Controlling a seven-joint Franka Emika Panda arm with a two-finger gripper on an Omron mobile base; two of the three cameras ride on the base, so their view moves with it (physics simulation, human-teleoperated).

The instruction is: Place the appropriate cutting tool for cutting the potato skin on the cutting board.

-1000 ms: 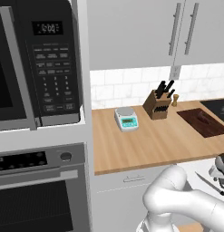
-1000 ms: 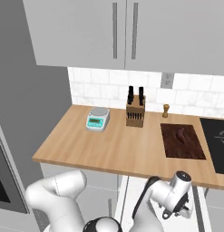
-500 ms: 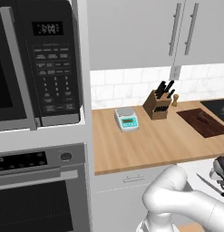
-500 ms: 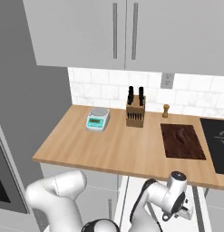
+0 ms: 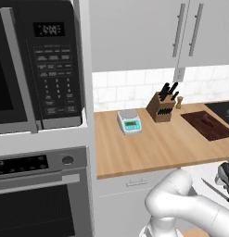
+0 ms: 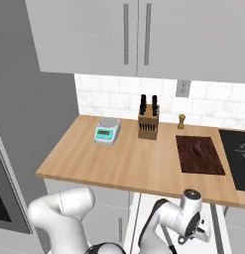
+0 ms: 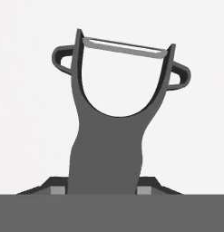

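A dark grey Y-shaped peeler (image 7: 109, 136) with a thin metal blade across its top fills the hand view. Its handle runs down between my gripper's (image 7: 102, 190) tips, which press on both sides of it against a plain white surface. In the base views my gripper (image 6: 197, 233) (image 5: 225, 178) hangs low, below the counter's front edge at the right. The dark reddish-brown cutting board (image 6: 208, 166) (image 5: 208, 127) lies on the counter above and behind it. A small brown potato (image 6: 198, 147) rests on the board.
A knife block (image 6: 148, 124) (image 5: 161, 107) stands mid-counter by the wall, with a small pepper mill (image 6: 181, 121) to its right. A kitchen scale (image 6: 106, 131) (image 5: 129, 121) lies left of the block. A black cooktop (image 6: 235, 158) borders the board. Microwave (image 5: 37, 69) and oven (image 5: 41, 199) stand far left.
The jaws have closed in onto the peeler's handle. The hand has sunk slightly below the counter edge. Things on the counter have not moved.
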